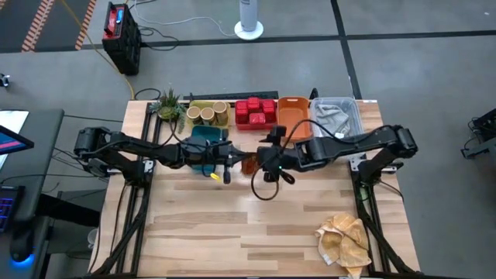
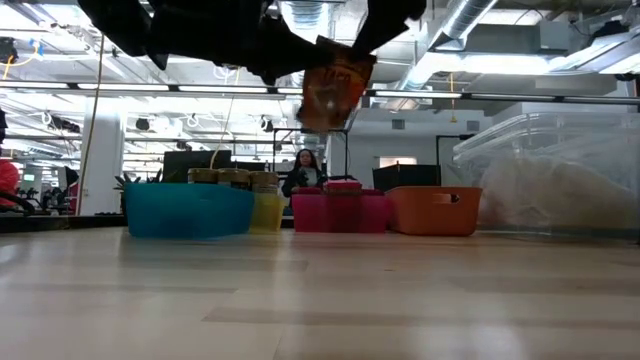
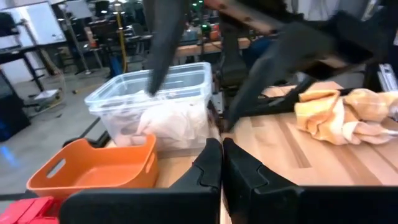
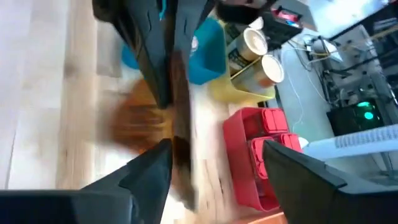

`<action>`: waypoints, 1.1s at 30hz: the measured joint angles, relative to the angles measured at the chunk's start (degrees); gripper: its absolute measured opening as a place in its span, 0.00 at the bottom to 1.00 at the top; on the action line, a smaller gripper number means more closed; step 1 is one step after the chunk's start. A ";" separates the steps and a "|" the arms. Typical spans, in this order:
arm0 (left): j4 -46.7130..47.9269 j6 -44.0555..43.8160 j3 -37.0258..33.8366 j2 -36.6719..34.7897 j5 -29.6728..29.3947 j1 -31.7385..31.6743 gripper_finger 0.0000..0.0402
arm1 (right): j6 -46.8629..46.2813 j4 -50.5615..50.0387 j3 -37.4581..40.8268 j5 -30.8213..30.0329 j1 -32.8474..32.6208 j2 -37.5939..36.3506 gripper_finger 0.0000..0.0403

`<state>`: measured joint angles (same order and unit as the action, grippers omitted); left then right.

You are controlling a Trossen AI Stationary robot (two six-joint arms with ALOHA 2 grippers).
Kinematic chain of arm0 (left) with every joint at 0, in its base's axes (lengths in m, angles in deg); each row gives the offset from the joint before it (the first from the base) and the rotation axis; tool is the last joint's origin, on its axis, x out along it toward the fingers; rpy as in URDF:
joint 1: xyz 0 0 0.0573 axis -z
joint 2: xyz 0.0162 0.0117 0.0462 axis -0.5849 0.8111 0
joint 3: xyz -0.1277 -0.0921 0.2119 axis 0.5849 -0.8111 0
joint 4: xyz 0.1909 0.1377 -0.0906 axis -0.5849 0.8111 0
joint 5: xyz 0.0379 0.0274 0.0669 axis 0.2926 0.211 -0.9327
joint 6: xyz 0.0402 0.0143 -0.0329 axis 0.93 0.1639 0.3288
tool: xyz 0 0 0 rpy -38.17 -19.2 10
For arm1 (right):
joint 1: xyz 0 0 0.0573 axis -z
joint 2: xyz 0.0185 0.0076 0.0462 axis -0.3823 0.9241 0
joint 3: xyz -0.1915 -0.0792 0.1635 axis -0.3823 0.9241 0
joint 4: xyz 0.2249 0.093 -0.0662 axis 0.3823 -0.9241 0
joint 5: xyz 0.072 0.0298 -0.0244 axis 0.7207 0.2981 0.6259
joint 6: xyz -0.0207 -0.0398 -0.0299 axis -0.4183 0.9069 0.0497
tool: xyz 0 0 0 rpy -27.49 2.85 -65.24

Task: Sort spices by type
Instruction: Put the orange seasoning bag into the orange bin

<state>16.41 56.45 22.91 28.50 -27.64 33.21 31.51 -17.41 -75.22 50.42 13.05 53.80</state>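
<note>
Above the middle of the table (image 1: 232,232), in front of the 4 trays, the left gripper (image 3: 221,163) pinches the thin brown packet (image 2: 335,92) shut between its fingers, holding it aloft, while the right gripper (image 4: 214,162) faces it, fingers spread wide.

Left arm (image 1: 132,147): black jointed links, bulky black wrist, yellow mark near gripper. Right arm (image 1: 364,143): black links, black cable loop beneath wrist. Fingers (image 4: 149,171): matte black, angular, wedge-shaped.
</note>
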 joint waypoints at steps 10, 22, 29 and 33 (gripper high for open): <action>-1.58 3.42 0.00 0.00 1.86 -0.01 0.00 | 1.37 -1.20 0.00 7.60 2.67 0.04 0.52; -2.17 -2.34 0.00 -0.02 -3.67 -0.02 0.08 | 3.25 -4.45 0.07 7.81 4.40 -0.11 0.06; -2.09 -1.13 0.00 -0.15 -11.14 0.00 0.43 | 3.27 -7.84 0.07 7.74 7.73 -0.17 0.03; 1.88 0.12 0.00 -2.91 -14.75 0.00 0.57 | 3.14 -11.09 0.07 6.97 11.71 -0.71 0.04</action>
<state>18.29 56.56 22.91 25.58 -42.38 33.21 34.65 -28.50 -75.16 57.38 24.76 53.08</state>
